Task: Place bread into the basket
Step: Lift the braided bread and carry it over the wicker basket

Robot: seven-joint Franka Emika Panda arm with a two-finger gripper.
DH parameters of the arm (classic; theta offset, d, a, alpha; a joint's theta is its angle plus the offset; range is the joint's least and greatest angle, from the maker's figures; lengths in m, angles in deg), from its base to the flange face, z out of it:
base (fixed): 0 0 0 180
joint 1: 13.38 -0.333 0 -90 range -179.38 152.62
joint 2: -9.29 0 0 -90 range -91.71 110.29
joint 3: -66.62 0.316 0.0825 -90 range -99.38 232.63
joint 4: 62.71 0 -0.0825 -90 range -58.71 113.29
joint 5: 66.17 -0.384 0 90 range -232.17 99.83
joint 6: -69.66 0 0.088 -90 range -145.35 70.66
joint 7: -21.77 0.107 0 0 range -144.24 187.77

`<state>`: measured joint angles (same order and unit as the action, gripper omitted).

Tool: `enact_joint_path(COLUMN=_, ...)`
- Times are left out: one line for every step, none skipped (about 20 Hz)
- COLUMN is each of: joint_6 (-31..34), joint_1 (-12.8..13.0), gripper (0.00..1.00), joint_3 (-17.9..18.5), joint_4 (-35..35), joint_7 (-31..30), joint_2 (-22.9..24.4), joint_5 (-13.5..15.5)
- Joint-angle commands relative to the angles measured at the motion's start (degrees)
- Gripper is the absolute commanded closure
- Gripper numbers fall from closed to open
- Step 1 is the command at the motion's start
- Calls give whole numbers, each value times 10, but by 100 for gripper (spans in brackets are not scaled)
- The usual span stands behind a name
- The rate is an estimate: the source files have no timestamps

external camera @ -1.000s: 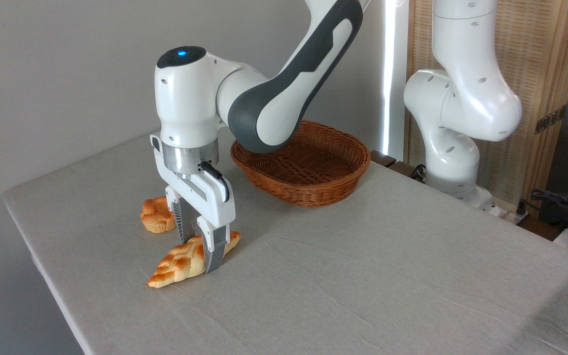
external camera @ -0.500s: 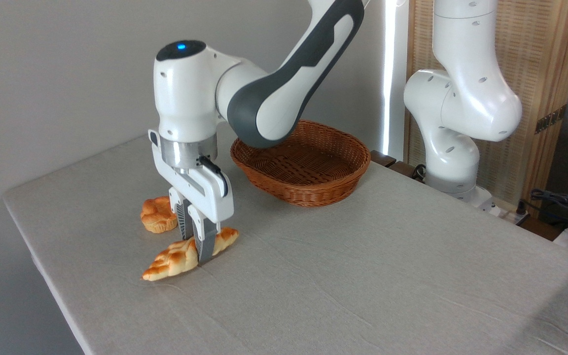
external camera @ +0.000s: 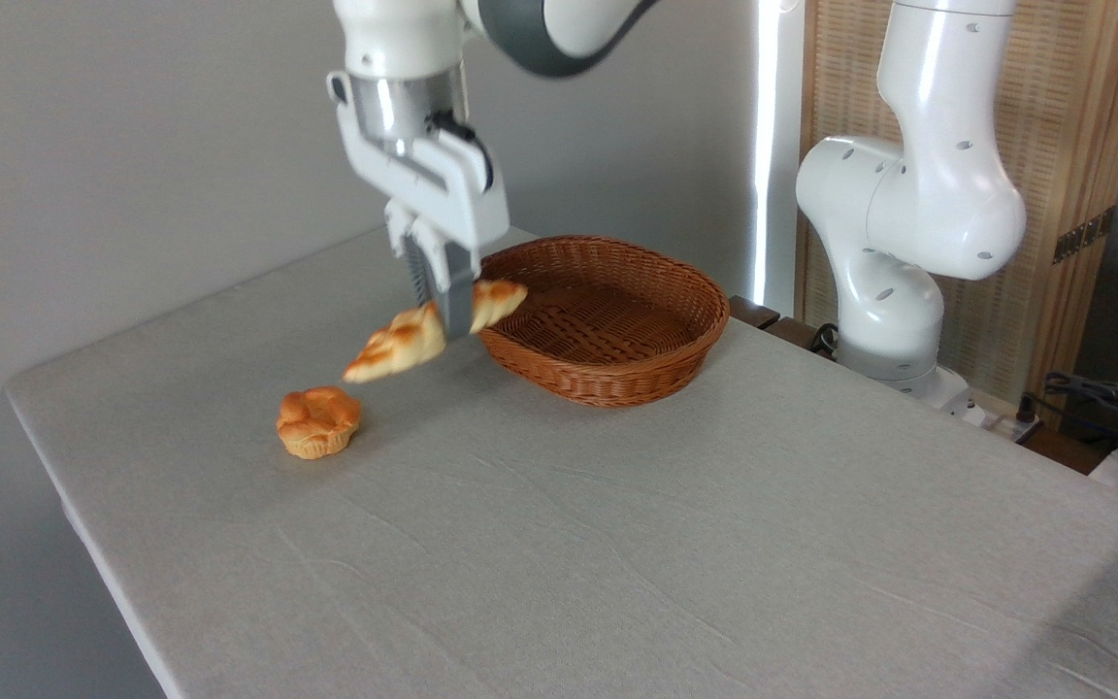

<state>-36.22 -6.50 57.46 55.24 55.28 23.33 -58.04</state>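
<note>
Grey-beige cloth-covered desk [external camera: 617, 544], faintly creased, running from near left to far right. Resting on it: reddish-brown wicker basket [external camera: 617, 374] toward the back edge, and a small round orange bun [external camera: 318, 421] near the left side, well apart from the basket.

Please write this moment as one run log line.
gripper: shut on bread | bread: airborne, tilted | basket: empty | bun: on table

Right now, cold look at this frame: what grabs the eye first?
The gripper holding the braided bread in mid-air, tilted, just left of the wicker basket. Next, the small round bun alone on the table at left.
</note>
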Motion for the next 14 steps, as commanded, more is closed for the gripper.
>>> enact_joint_path(joint_6=56, joint_1=63, gripper=100, joint_3=19, joint_4=24, joint_7=-32, joint_2=52, joint_5=13)
enact_joint_path(joint_6=67, joint_1=71, gripper=100, joint_3=20, joint_4=25, joint_7=-35, joint_2=60, joint_5=15)
enact_joint_path(joint_6=76, joint_1=88, gripper=100, joint_3=20, joint_4=32, joint_7=-42, joint_2=71, joint_5=21)
enact_joint_path(joint_6=78, joint_1=102, gripper=100, joint_3=20, joint_4=46, joint_7=-58, joint_2=83, joint_5=28)
enact_joint_path(joint_6=77, joint_1=119, gripper=100, joint_3=20, joint_4=64, joint_7=-78, joint_2=97, joint_5=32)
enact_joint_path(joint_6=75, joint_1=142, gripper=100, joint_3=21, joint_4=80, joint_7=-99, joint_2=107, joint_5=34)
enact_joint_path(joint_6=74, joint_1=157, gripper=100, joint_3=21, joint_4=94, joint_7=-117, joint_2=114, joint_5=34)
enact_joint_path(joint_6=73, joint_1=168, gripper=100, joint_3=21, joint_4=107, joint_7=-134, joint_2=122, joint_5=34)
enact_joint_path(joint_6=73, joint_1=178, gripper=100, joint_3=20, joint_4=120, joint_7=-142, joint_2=128, joint_5=34)
enact_joint_path(joint_6=73, joint_1=188, gripper=100, joint_3=20, joint_4=133, joint_7=-144, joint_2=135, joint_5=34)
enact_joint_path(joint_6=73, joint_1=197, gripper=100, joint_3=16, joint_4=146, joint_7=-144, joint_2=136, joint_5=32)
enact_joint_path(joint_6=71, joint_1=199, gripper=100, joint_3=13, joint_4=155, joint_7=-144, joint_2=136, joint_5=30)
enact_joint_path(joint_6=64, joint_1=200, gripper=100, joint_3=13, joint_4=163, joint_7=-144, joint_2=135, joint_5=30)
enact_joint_path(joint_6=55, joint_1=200, gripper=100, joint_3=12, joint_4=172, joint_7=-144, joint_2=134, joint_5=30)
